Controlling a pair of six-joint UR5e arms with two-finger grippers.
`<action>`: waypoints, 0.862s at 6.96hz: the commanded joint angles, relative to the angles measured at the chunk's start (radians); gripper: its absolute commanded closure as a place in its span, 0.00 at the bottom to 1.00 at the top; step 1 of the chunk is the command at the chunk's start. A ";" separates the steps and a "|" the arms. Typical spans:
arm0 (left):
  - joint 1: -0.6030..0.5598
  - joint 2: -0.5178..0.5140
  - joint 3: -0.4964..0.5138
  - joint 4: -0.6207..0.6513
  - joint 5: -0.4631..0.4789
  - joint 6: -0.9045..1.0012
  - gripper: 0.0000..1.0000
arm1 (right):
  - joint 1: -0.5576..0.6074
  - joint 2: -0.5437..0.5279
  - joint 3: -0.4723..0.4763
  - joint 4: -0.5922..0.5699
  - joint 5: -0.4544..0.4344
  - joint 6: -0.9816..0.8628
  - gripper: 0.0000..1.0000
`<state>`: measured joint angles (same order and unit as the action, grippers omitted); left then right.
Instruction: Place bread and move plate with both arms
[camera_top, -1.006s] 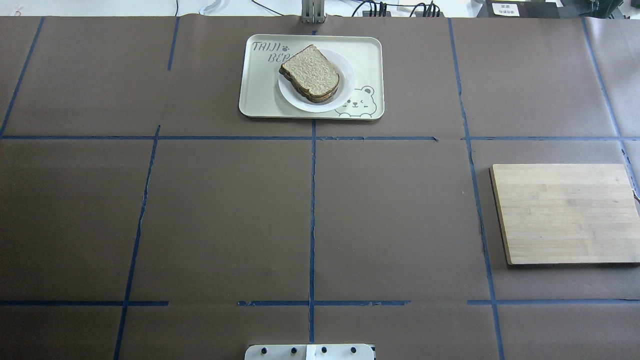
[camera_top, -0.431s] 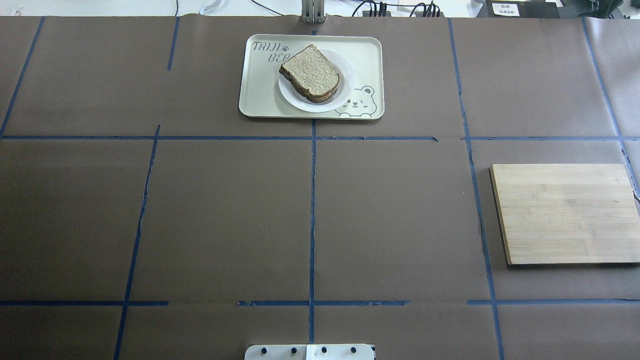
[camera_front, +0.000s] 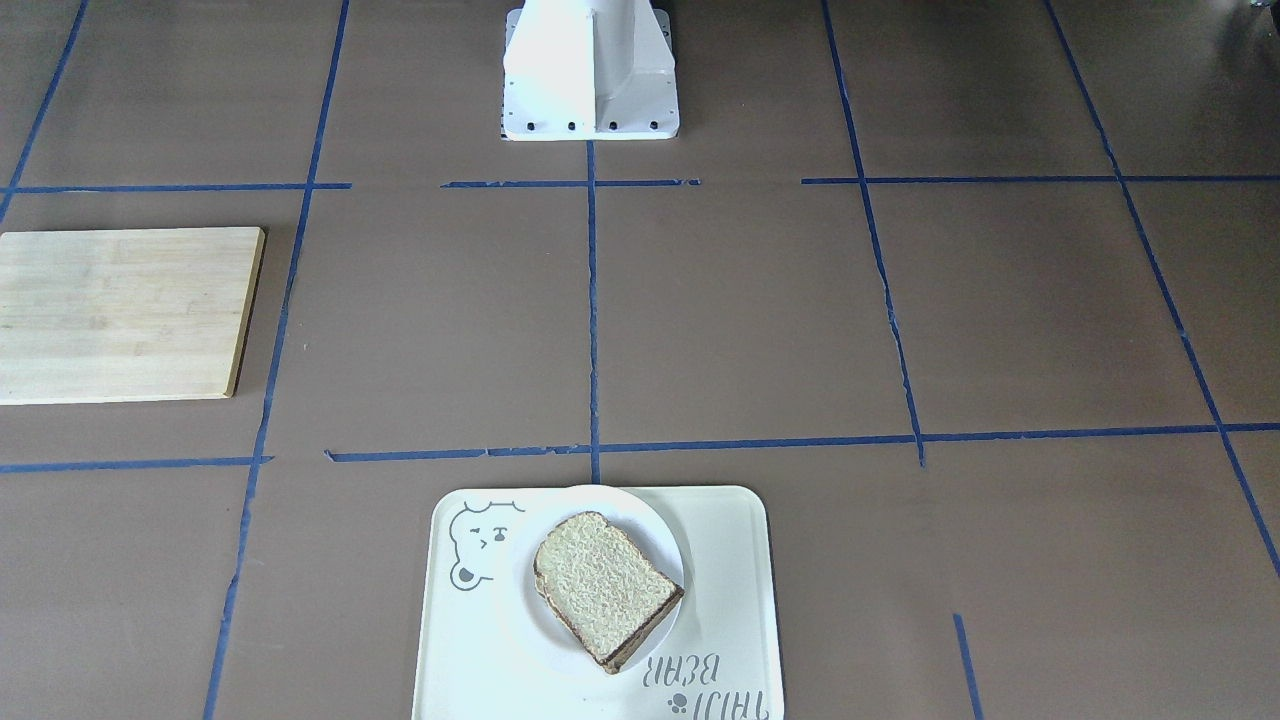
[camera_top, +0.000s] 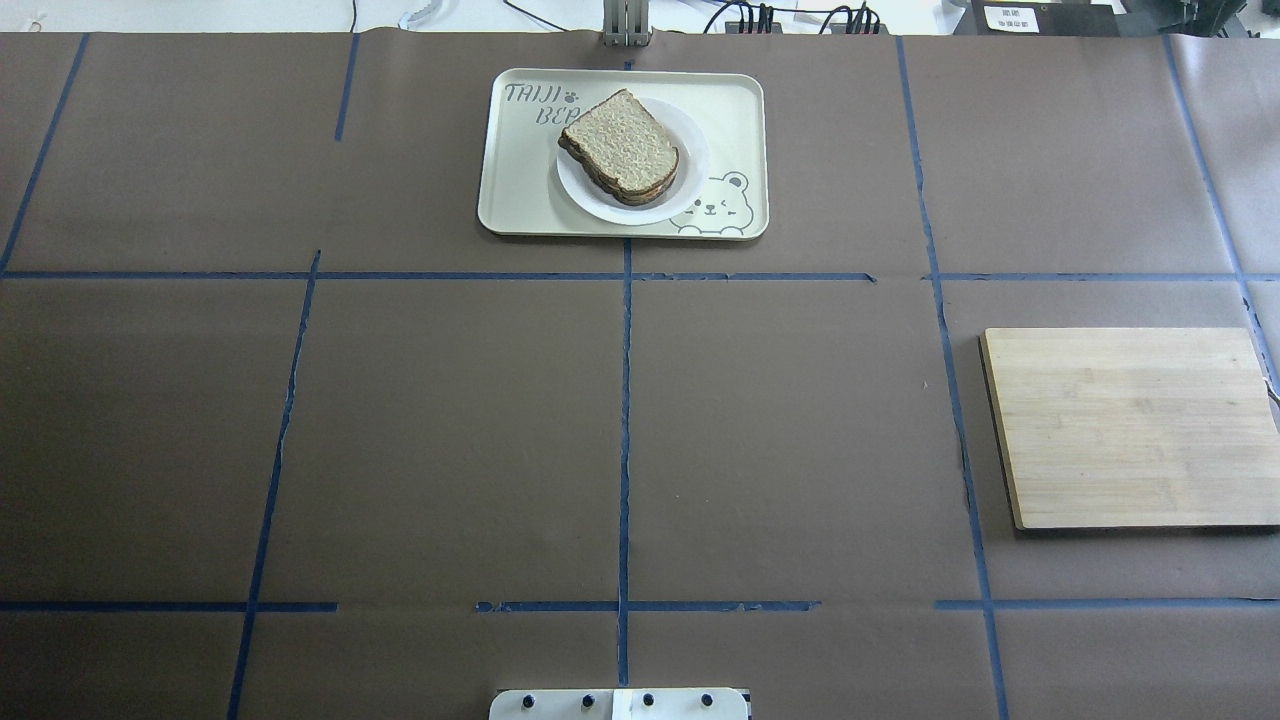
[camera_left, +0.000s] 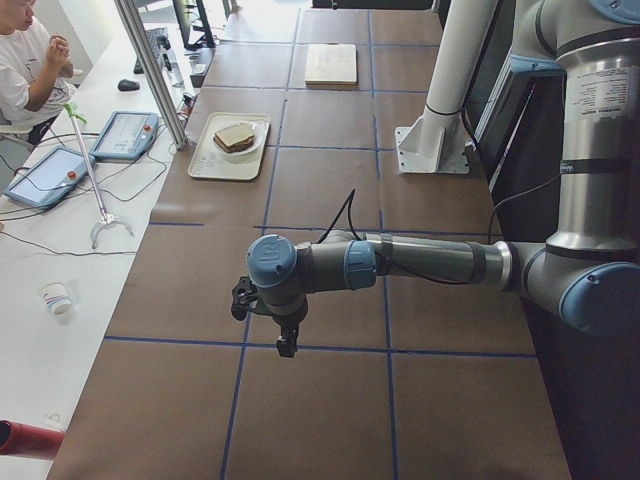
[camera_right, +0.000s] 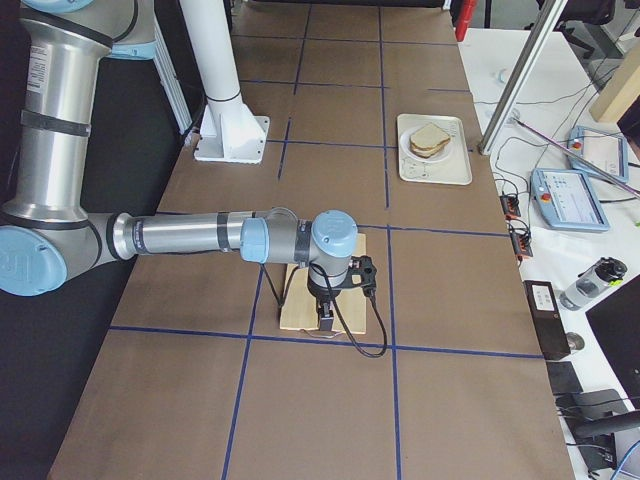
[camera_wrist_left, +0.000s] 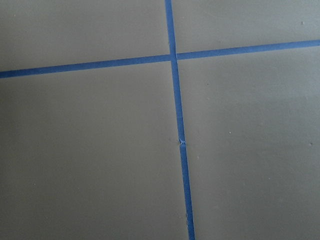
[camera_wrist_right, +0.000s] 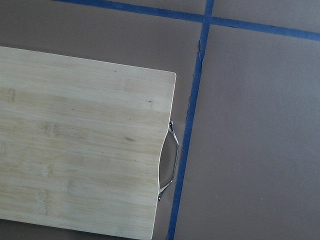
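Jaws on the left arm (camera_left: 430, 262): pointing down over the bare brown desk (camera_top: 450, 430), well away from the food; cannot tell whether apart or together, caught only by the side camera and too small. From that wrist's camera, nothing but desk paper and a crossing of 2 blue tape lines (camera_wrist_left: 173, 55). Jaws on the right arm (camera_right: 190, 235): pointing down over the bamboo cutting board (camera_top: 1130, 425), again seen only from the side, so cannot tell open from closed. From that wrist's camera, 1 corner of the board and a thin metal handle (camera_wrist_right: 172, 160) on its edge, beside a tape line. Holding nothing, as far as either side view shows. Bread (camera_top: 622, 145): 2 stacked speckled tan slices with dark crust, lying flat on the plate (camera_top: 695, 165), overhanging its rim slightly on the side toward the printed lettering. Plate sitting on the cream tray (camera_top: 520, 180) with the bear drawing, at the far middle edge of the desk from the robot, touching part of the bear print. Tray and cutting board well apart. White base (camera_front: 590, 70) at the robot's side of the desk, in line with the tray. Seated person (camera_left: 25, 60) at a white table past the desk's far edge.
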<state>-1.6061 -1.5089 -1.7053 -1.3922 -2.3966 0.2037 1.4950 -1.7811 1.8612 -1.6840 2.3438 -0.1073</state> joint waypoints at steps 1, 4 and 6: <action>0.000 -0.001 -0.014 0.002 -0.003 0.002 0.00 | 0.010 -0.011 -0.010 0.000 0.041 0.006 0.00; 0.000 0.001 -0.037 0.002 0.013 0.002 0.00 | 0.013 -0.023 -0.011 0.009 0.057 0.061 0.00; 0.002 0.013 -0.033 0.001 0.014 0.002 0.00 | 0.024 -0.021 -0.008 0.014 0.052 0.061 0.00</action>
<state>-1.6051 -1.5003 -1.7380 -1.3909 -2.3852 0.2056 1.5129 -1.8017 1.8513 -1.6743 2.3965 -0.0508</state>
